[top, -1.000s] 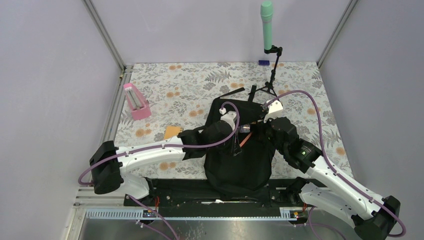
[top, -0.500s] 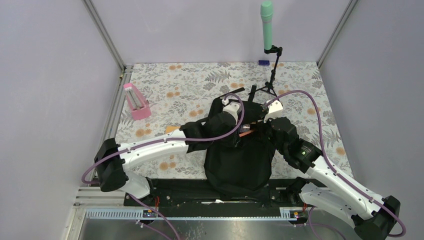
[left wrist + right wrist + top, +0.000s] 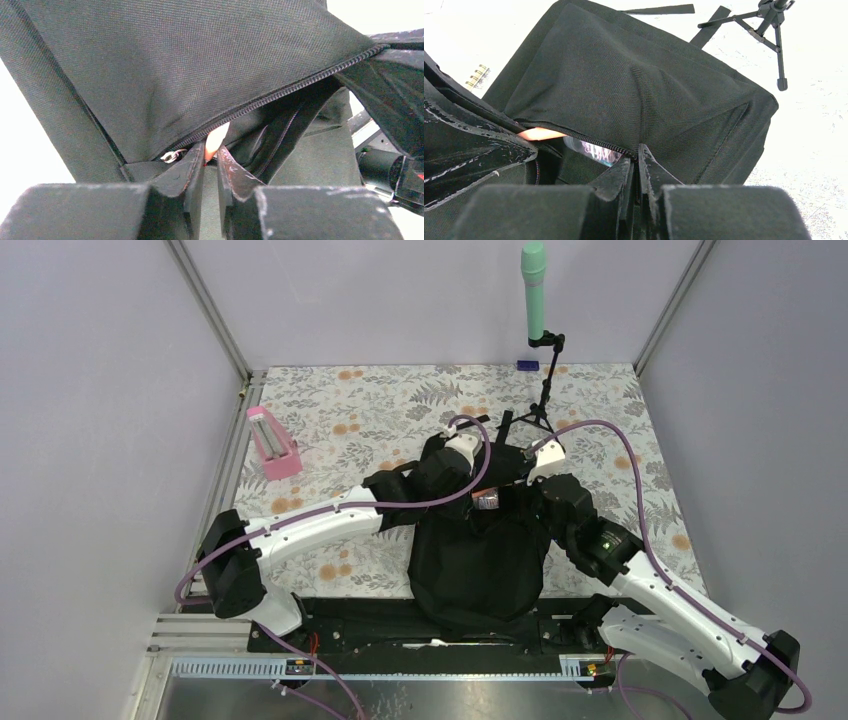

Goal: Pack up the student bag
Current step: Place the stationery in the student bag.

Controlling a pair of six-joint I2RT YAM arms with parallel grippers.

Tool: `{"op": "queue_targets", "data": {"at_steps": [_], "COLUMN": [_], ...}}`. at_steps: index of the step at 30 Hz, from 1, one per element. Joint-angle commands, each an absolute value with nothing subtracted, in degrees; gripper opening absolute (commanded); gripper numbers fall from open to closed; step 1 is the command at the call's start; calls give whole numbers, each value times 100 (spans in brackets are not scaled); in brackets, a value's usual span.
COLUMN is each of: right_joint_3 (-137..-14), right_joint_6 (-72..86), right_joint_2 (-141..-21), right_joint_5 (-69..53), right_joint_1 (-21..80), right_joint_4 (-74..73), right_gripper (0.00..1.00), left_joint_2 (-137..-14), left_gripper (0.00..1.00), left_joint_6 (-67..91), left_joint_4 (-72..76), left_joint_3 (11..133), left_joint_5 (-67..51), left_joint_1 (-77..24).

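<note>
Two arms meet over the bag (image 3: 478, 565), which lies flat in the lower middle of the overhead view with its mouth toward the top of the frame. I judge I am mid-insertion: one item is at the opening and not yet inside. The right gripper (image 3: 636, 167), bottom centre of its own view, has its jaws pressed together on the edge of the upper flap (image 3: 624, 85), lifting it so the mouth gapes. The left gripper (image 3: 210, 159), low in its wrist view, has its jaws nearly closed, pinching a pencil (image 3: 216, 139). The pencil's pale wooden end points up into the gap under the zipper (image 3: 280, 95). Next, as I see it, I must drive the left arm deeper past the zipper teeth and then spread those jaws, with the right holding the flap up. Something shiny sits inside; I cannot tell what.
</note>
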State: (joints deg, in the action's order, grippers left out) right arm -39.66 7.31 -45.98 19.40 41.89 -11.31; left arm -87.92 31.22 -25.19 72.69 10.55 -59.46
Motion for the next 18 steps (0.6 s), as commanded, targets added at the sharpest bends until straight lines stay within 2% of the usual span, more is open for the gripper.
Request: {"op": "queue_targets", "data": {"at_steps": [1,8,14,18], "right_joint_3": [-4198,-4448,-4692,-4678], "right_joint_6": [729,1039,1312,1341], "right_joint_2": [-4597,-4889,-5291,-5356], "right_joint_5": [1940,1295,877,842], "right_joint_1": [4228,4236,4229,4238], "right_joint_4": [-616,-396,-372,-328], "right_gripper": [9,7,2,2], "left_joint_2": [-8743,-8801,-8713,-8417], "left_gripper": [17,22,25,35], "left_joint_6": [2795,2544,2508,2455], "left_joint_4": [-2554,-2540,-2584,-2620], "left_joint_3": [7491,7519,7508,7386], "left_joint_5": [994,840,1161,1382], "left_joint_1": [-5906,-5906,-5907,-5906]}}
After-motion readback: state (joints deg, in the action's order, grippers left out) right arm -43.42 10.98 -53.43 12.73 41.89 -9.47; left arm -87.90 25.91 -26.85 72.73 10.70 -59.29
